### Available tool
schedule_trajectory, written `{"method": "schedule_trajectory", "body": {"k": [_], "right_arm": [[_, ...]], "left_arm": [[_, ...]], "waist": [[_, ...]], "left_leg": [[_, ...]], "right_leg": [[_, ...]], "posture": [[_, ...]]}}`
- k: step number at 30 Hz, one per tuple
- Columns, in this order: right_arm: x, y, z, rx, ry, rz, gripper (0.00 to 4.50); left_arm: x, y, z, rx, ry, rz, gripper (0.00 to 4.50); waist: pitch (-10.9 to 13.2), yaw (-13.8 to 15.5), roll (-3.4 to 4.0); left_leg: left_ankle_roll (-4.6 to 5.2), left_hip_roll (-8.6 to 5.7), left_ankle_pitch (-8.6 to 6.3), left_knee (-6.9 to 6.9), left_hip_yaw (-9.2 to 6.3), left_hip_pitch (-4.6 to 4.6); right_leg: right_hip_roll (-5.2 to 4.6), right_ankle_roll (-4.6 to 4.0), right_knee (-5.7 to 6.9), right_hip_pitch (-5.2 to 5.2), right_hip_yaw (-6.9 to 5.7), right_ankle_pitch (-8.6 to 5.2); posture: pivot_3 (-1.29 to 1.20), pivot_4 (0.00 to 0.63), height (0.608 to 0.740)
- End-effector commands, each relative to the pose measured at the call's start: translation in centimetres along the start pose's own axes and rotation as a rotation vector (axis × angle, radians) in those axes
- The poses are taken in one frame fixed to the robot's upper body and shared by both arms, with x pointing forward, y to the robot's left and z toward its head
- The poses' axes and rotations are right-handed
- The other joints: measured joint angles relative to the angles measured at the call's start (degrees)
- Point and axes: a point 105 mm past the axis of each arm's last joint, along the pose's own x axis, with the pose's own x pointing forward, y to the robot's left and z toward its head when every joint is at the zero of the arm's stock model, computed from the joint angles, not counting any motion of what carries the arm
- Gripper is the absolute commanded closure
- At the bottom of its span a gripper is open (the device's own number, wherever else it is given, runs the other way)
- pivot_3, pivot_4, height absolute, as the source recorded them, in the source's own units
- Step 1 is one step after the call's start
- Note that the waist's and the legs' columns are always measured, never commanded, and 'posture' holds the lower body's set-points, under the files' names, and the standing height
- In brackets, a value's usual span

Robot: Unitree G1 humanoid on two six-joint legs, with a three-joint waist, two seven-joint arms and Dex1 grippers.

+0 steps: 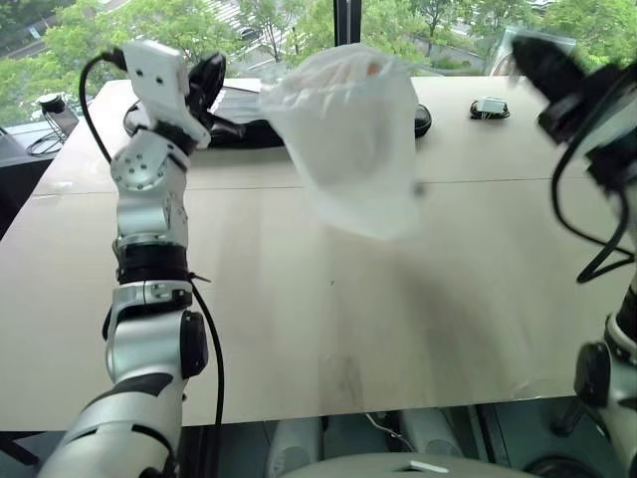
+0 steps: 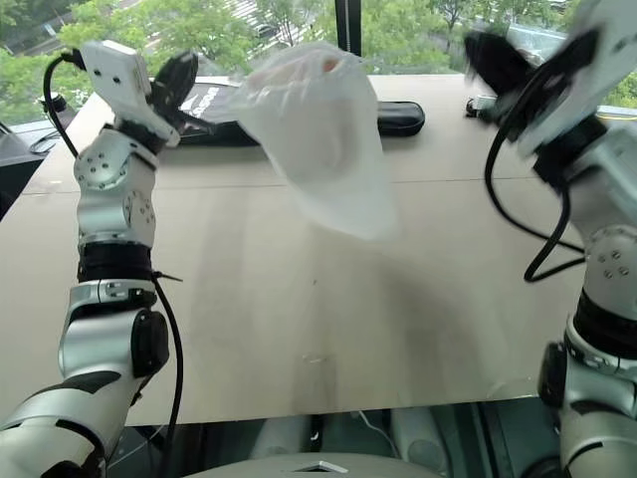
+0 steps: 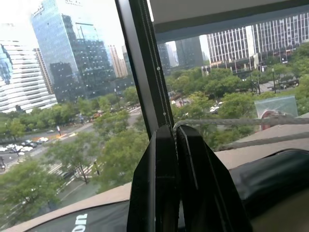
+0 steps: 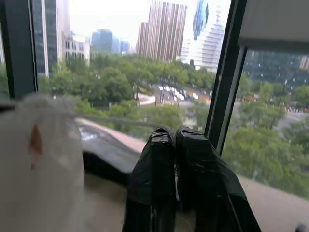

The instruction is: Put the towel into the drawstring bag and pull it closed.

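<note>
The drawstring bag (image 1: 353, 139) hangs in the air above the far half of the table, strung between my two grippers, its mouth uppermost and its body sagging down. My left gripper (image 1: 214, 75) is raised to the bag's left and is shut on a thin white cord (image 3: 227, 122) that runs off from its fingertips (image 3: 166, 137). To the bag's right, my right gripper (image 2: 483, 50) is raised and shut on another cord (image 4: 116, 121) that leads across to the bag (image 4: 38, 159). The towel is hidden; I cannot make it out through the bag's fabric.
A long black cover (image 2: 398, 118) lies along the back of the wooden table (image 1: 299, 319), under the bag. A small whitish item with a cable (image 1: 489, 108) sits at the back right. A window stands just past the far edge.
</note>
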Motion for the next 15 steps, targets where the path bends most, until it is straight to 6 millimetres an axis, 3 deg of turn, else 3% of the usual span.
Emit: {"method": "schedule_trajectory", "body": {"k": [1,2,4,5,7,10,15], "right_arm": [[-0.1,1.0,7.3,0.031,-0.286,0.057,4.50],[-0.1,0.8,7.3,0.028,-0.278,0.050,4.50],[-0.1,-0.4,2.9,-0.049,-0.090,-0.013,4.50],[-0.2,-0.7,1.6,-0.070,-0.041,-0.024,4.50],[-0.5,-1.5,2.2,-0.032,-0.081,-0.060,4.50],[-1.0,-3.2,2.5,-0.097,-0.081,-0.144,4.50],[-2.8,-9.8,2.2,-0.258,-0.004,-0.519,4.50]], "left_arm": [[1.2,1.5,6.0,0.050,-0.181,0.047,4.40],[1.2,1.6,5.9,0.046,-0.173,0.051,4.40],[0.6,1.3,3.3,0.052,-0.084,0.030,4.40],[0.3,1.2,2.6,0.055,-0.058,0.024,4.40],[0.0,2.3,2.8,0.053,-0.067,0.069,4.40],[-0.3,3.3,2.9,0.067,-0.061,0.103,4.40],[-1.3,4.9,2.3,0.124,-0.033,0.163,4.40]], "waist": [[0.16,-0.18,0.00],[0.14,-0.05,-0.02],[-0.12,0.33,-0.21],[-0.33,0.36,-0.27],[-0.34,0.24,-0.20],[-0.16,0.18,-0.06],[-0.17,0.27,-0.07]], "left_leg": [[-0.01,-0.02,0.02,0.08,0.14,-0.21],[-0.01,-0.03,0.02,0.18,0.19,-0.31],[-0.01,0.00,0.02,0.20,-0.05,-0.25],[0.00,0.00,0.01,0.06,-0.05,0.06],[0.01,0.04,0.00,-0.15,-0.06,0.37],[0.01,-0.06,0.01,0.03,0.12,-0.12],[0.00,-0.03,0.01,0.03,0.06,-0.12]], "right_leg": [[0.01,0.01,0.27,-0.35,0.20,0.02],[0.01,0.01,0.45,-0.51,0.28,0.02],[0.04,-0.01,0.39,-0.37,-0.01,0.01],[0.03,-0.02,0.29,-0.06,-0.03,-0.02],[0.02,-0.04,-0.15,0.40,-0.08,-0.04],[-0.07,0.05,0.04,-0.13,0.12,0.03],[-0.02,0.03,0.15,-0.20,0.06,0.02]], "posture": [[0.00,0.150,0.740],[0.00,0.150,0.740],[0.00,0.150,0.740],[0.00,0.150,0.740],[0.00,0.150,0.740],[0.00,0.150,0.740],[0.00,0.150,0.740]]}}
